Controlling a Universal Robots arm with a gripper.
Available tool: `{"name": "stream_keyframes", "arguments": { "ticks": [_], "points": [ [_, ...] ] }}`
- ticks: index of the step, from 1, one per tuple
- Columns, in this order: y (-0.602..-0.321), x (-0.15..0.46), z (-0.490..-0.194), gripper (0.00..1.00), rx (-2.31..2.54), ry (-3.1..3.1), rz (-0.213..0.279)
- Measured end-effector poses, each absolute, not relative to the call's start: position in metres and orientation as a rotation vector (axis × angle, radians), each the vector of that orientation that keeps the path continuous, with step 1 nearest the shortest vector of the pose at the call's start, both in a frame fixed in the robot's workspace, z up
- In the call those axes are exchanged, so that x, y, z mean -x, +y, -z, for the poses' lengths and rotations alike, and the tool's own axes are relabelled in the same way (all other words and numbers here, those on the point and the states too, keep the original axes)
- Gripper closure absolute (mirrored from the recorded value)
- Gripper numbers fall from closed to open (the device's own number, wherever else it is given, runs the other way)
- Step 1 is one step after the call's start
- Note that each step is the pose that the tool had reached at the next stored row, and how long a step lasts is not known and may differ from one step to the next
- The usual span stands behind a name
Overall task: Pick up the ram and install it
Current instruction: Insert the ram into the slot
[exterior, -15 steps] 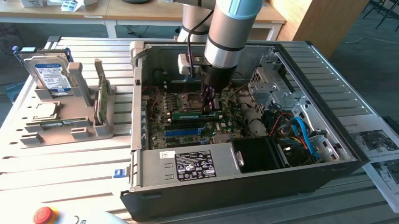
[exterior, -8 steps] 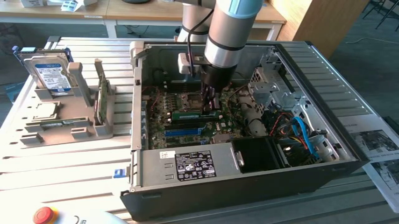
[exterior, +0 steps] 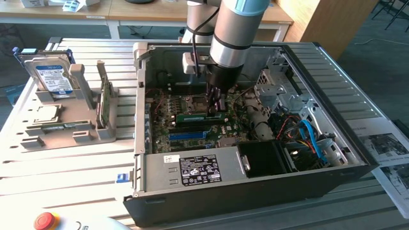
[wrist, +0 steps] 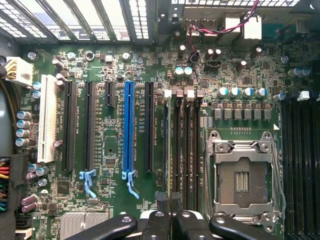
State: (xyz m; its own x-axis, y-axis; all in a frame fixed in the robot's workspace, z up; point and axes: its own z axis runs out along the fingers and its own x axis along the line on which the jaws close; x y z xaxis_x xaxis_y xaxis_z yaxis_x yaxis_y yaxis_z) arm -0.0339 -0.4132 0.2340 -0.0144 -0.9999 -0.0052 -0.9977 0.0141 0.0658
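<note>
The ram is a narrow green stick standing on edge in a memory slot of the motherboard, inside the open computer case. In the wrist view the ram appears edge-on as a thin dark strip running between the black slots, left of the CPU socket. My gripper reaches straight down into the case at the ram's right end in the exterior view. Its black fingertips are pressed close together over the end of the stick, so the gripper is shut on the ram.
A long blue slot and black expansion slots lie beside the memory slots. The power supply, cables and drive cage crowd the case. On the exterior view's left, a grey stand holds a hard drive and another green stick. A red button is in front.
</note>
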Motion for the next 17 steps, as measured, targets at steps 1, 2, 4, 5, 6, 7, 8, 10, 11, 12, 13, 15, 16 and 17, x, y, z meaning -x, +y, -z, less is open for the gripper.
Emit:
{"name": "stream_keyframes", "arguments": {
  "ticks": [1, 2, 4, 5, 6, 7, 8, 10, 11, 12, 13, 15, 16, 17],
  "points": [
    [-0.4132, 0.0339, -0.234, 0.88, -2.175, -2.206, 0.078],
    [-0.4132, 0.034, -0.2341, 0.88, -2.175, -2.206, 0.078],
    [-0.4132, 0.0339, -0.2341, 0.88, -2.175, -2.206, 0.078],
    [-0.4132, 0.0337, -0.2341, 0.88, -2.175, -2.206, 0.078],
    [-0.4132, 0.0336, -0.2341, 0.88, -2.175, -2.206, 0.078],
    [-0.4132, 0.0335, -0.2341, 0.88, -2.175, -2.206, 0.078],
    [-0.4132, 0.0331, -0.2341, 0.88, -2.175, -2.206, 0.078],
    [-0.4132, 0.0331, -0.2341, 0.88, -2.175, -2.206, 0.078],
    [-0.4132, 0.0331, -0.234, 0.88, -2.175, -2.206, 0.078],
    [-0.4132, 0.0331, -0.2339, 0.88, -2.175, -2.206, 0.078],
    [-0.4132, 0.0331, -0.2334, 0.88, -2.175, -2.206, 0.078],
    [-0.4132, 0.0331, -0.2326, 0.88, -2.175, -2.206, 0.078],
    [-0.4132, 0.0331, -0.2324, 0.88, -2.175, -2.206, 0.078],
    [-0.4132, 0.0331, -0.2322, 0.88, -2.175, -2.206, 0.078]
  ]
}}
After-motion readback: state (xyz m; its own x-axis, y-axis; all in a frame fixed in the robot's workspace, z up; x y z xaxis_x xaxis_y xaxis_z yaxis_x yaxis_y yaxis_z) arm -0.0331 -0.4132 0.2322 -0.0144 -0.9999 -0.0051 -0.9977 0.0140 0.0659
